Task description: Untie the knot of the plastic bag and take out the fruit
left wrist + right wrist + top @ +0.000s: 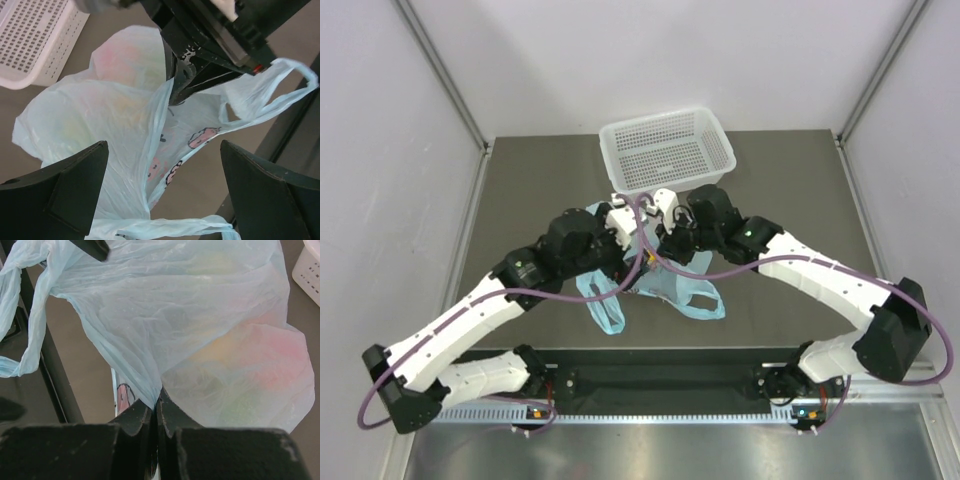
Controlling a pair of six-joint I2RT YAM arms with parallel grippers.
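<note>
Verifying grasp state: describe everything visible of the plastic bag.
The plastic bag is thin, crinkled, translucent light blue with small pink cartoon prints. It lies on the table near the white perforated basket, both loop handles loose, no knot visible. Pink, yellow and green fruit show through. The right gripper pinches a fold; the left gripper hovers open.

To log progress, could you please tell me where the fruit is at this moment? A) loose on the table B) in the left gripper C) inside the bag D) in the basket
C: the fruit shows as pink, yellow and green patches through the bag, and none lies in the basket.
</note>
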